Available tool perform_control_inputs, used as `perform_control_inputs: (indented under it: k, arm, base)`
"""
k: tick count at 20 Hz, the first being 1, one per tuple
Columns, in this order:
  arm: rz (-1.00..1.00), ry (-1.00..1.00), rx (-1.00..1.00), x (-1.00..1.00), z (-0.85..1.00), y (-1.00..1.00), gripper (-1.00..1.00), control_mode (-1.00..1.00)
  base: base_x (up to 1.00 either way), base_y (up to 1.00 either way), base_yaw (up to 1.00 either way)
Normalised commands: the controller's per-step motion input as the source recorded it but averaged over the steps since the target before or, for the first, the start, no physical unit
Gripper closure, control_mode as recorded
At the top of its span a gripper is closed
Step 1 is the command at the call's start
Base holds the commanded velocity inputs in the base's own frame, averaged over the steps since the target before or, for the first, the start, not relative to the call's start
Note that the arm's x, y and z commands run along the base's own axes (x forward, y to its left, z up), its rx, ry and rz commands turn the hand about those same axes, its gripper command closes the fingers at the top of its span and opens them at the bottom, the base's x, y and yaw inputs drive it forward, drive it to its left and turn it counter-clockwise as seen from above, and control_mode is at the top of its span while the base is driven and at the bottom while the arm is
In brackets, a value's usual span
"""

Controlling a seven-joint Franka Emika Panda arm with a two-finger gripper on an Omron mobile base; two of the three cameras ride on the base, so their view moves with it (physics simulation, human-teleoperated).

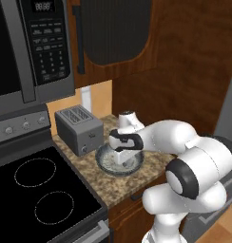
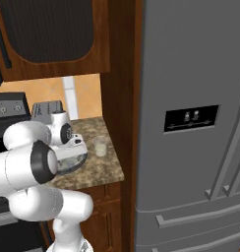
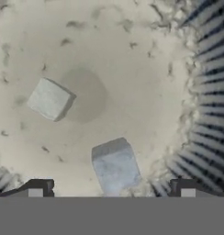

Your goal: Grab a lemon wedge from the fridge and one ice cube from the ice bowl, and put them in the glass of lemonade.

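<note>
Down inside the wide dark grey ice bowl (image 1: 104,163) hangs the two-finger gripper (image 3: 112,189), jaws spread wide, straddling a pale ice cube (image 3: 114,166); ice step underway, closing should come next

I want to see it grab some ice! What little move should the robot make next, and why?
Probably lower a bit and close: the open pincer hangs inside the ice bowl, with one ice cube sitting between its tips.
</note>
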Motion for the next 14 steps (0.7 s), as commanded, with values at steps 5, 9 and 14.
perform_control_inputs:
  k: [5,9,14]
  arm:
    - [0.0,0.0,0.0,0.0,-0.24,0.0,-1.0,-1.0]
    - [0.0,0.0,0.0,0.03,-0.2,0.0,-1.0,-1.0]
    - [0.0,0.0,0.0,0.03,-0.19,0.0,-1.0,-1.0]
  base:
    - [0.0,0.0,0.0]
    - [0.0,0.0,0.0]
    - [0.0,0.0,0.0]
